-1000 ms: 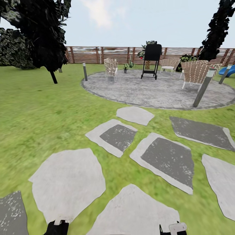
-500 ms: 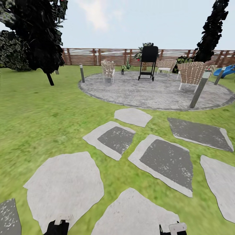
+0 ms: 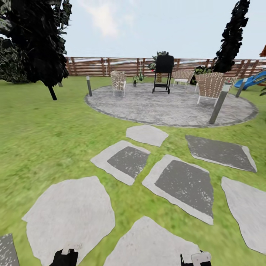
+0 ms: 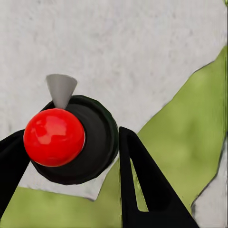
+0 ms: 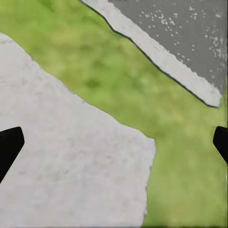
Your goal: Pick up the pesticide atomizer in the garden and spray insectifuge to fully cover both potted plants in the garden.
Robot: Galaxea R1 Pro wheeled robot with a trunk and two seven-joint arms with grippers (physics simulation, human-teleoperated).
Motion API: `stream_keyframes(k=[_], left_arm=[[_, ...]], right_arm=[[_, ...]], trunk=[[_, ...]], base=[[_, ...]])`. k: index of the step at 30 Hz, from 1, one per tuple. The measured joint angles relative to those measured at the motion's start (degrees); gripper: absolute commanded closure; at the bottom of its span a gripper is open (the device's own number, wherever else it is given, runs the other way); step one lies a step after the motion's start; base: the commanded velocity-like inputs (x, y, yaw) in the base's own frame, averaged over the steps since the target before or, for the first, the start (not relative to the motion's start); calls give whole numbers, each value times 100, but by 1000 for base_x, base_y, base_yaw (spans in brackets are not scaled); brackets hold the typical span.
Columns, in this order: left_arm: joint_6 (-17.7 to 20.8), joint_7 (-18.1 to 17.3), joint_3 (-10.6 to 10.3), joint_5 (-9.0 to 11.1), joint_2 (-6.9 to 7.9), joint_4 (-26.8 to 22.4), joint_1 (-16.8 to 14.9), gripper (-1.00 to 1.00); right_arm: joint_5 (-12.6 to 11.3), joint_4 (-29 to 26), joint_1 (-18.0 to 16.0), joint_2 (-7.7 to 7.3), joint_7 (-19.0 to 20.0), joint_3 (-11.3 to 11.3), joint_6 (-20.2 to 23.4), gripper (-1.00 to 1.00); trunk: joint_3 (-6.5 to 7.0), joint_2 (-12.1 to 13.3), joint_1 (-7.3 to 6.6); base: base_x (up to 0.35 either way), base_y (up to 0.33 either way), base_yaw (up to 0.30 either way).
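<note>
View rolled fwd since 1 s ago; patio (image 3: 173, 107) looks about as far. Left gripper (image 4: 71, 156) clamped on pesticide atomizer (image 4: 71, 140) w/ red cap, above stepping stone (image 4: 118, 42). Right gripper (image 5: 114, 142) fingers wide apart, holding nothing, over lawn (image 5: 118, 90).

the head view looks forward and down from standing height over the lawn (image 3: 44, 140), along the stepping stones (image 3: 129, 160) toward the far round patio (image 3: 170, 105) and fence (image 3: 111, 66). both wrist views look straight down from close above the ground: the left at pale stone (image 4: 118, 42) and grass, the right at grass (image 5: 118, 80) between slabs, ground the head view shares at its lower edge.
</note>
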Motion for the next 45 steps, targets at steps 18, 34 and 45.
stream_keyframes(k=[18, 34, 45], left_arm=[[0, 4, 2, 0, 1, -9, 1, 100], [8, 11, 3, 45, 1, -10, 1, 100], [8, 10, 4, 45, 15, -10, 2, 100]], right_arm=[[0, 1, 0, 0, 3, 1, 0, -100], [0, -3, 0, -8, 1, -7, 0, -100], [0, -5, 0, -8, 5, -4, 0, -100]], trunk=[[325, 563, -308], [326, 563, -312], [326, 563, -312]], base=[[10, 2, -146], [319, 46, -2], [338, 0, 0]])
